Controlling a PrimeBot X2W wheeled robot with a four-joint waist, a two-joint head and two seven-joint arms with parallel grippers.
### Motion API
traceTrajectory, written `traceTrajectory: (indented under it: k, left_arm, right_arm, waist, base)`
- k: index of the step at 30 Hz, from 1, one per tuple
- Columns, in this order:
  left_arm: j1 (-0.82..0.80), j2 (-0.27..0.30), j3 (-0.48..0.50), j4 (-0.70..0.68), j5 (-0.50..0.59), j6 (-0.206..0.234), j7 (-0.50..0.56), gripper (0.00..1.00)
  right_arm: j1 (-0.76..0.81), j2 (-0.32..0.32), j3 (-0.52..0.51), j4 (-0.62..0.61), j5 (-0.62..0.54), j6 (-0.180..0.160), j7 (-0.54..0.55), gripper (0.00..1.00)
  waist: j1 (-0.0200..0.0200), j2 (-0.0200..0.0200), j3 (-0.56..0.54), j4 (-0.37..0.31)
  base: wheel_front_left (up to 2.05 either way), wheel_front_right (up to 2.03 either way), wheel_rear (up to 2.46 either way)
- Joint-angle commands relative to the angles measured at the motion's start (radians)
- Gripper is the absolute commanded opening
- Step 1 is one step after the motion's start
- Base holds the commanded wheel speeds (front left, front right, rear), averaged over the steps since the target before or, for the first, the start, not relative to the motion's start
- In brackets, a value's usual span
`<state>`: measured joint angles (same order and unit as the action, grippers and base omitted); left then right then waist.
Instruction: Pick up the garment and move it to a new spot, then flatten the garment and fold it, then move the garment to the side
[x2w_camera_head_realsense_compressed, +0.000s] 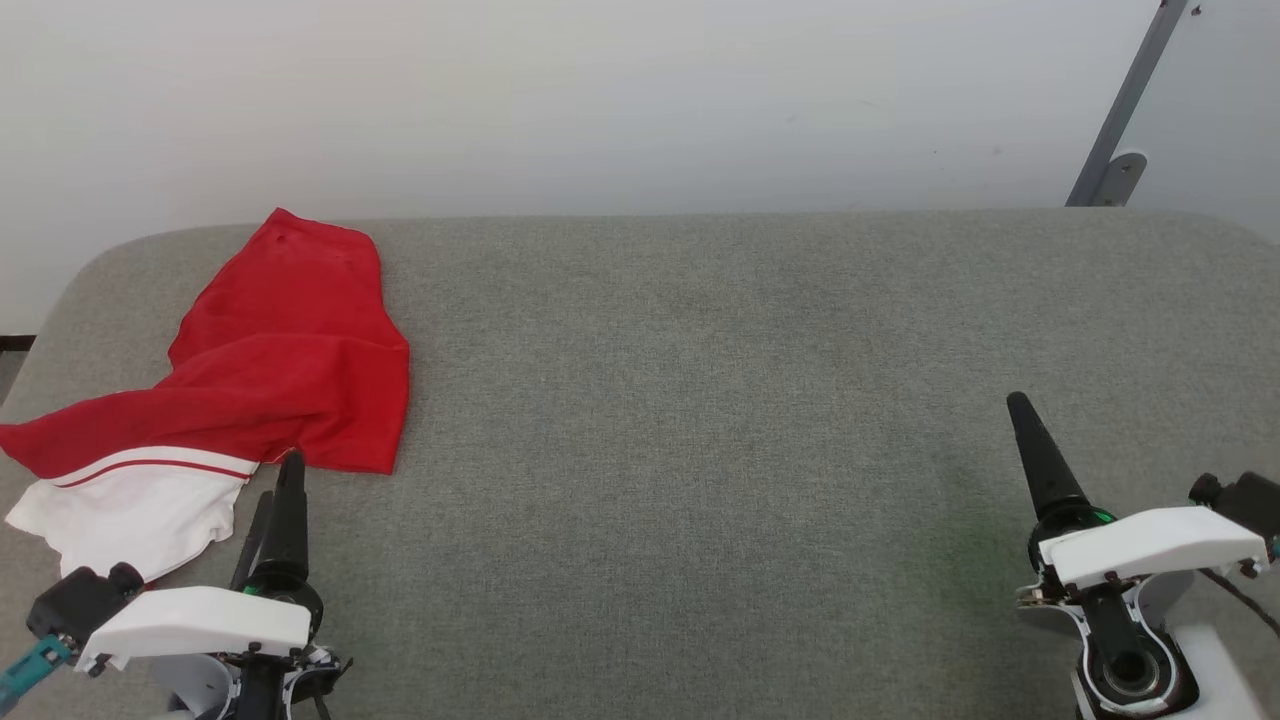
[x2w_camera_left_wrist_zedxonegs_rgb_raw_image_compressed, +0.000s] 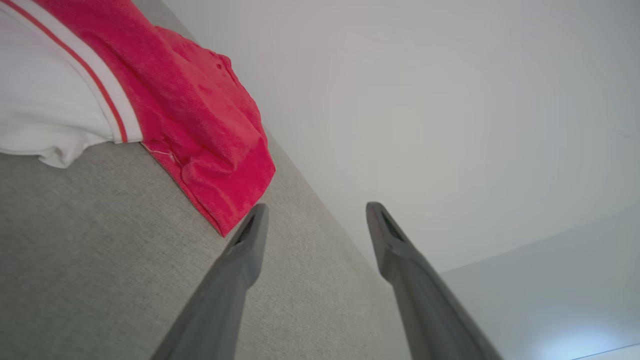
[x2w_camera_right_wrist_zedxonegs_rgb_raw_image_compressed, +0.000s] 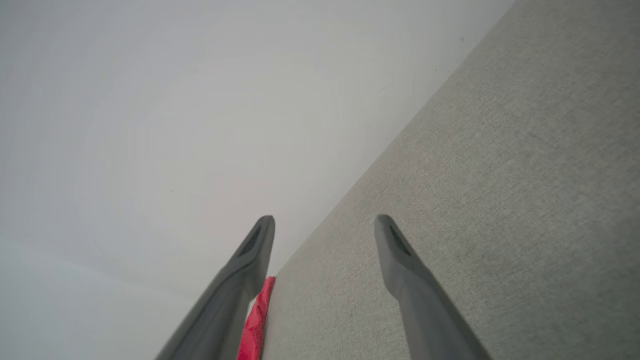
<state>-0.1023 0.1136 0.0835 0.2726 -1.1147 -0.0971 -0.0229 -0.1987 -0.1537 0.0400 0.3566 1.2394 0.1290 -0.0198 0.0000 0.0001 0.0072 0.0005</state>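
Note:
The garment, bright red with a white end panel and thin red-and-white striped trim, lies rumpled at the far left of the grey padded table. My left gripper stands open at the lower left, its tips just in front of the garment's near hem and holding nothing. In the left wrist view the garment lies up and left of the left gripper. My right gripper stands open at the lower right, far from the cloth. The right wrist view has the right gripper open and a red sliver of garment beside one finger.
A pale wall rises behind the table's far edge. A grey metal bracket leans at the upper right. The table's left end is rounded, and the garment's white panel reaches close to that edge.

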Motion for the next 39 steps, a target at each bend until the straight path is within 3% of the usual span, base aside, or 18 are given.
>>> traceTrajectory:
  k: [1,20,39]
  left_arm:
    - [-0.027,0.018,-0.005,-0.018,0.067,0.002,-0.013,1.00]
    - [-0.018,0.051,-0.029,-0.024,0.402,0.029,-0.079,1.00]
    - [-0.010,0.073,-0.051,-0.013,0.623,0.037,-0.132,1.00]
  right_arm:
    - [-0.039,-0.015,0.008,-0.009,-0.053,0.002,-0.016,1.00]
    - [-0.080,-0.051,0.007,0.041,-0.492,0.002,-0.081,1.00]
    - [-0.107,-0.059,0.010,0.086,-0.724,0.002,-0.136,1.00]
  waist:
    - [0.0000,-0.0001,0.001,-0.001]
    - [0.0000,-0.0001,-0.002,0.000]
    - [0.0000,-0.0001,-0.006,-0.003]
  base:
    - [0.00,0.00,0.00]
    - [0.00,0.00,0.00]
    - [0.00,0.00,0.00]
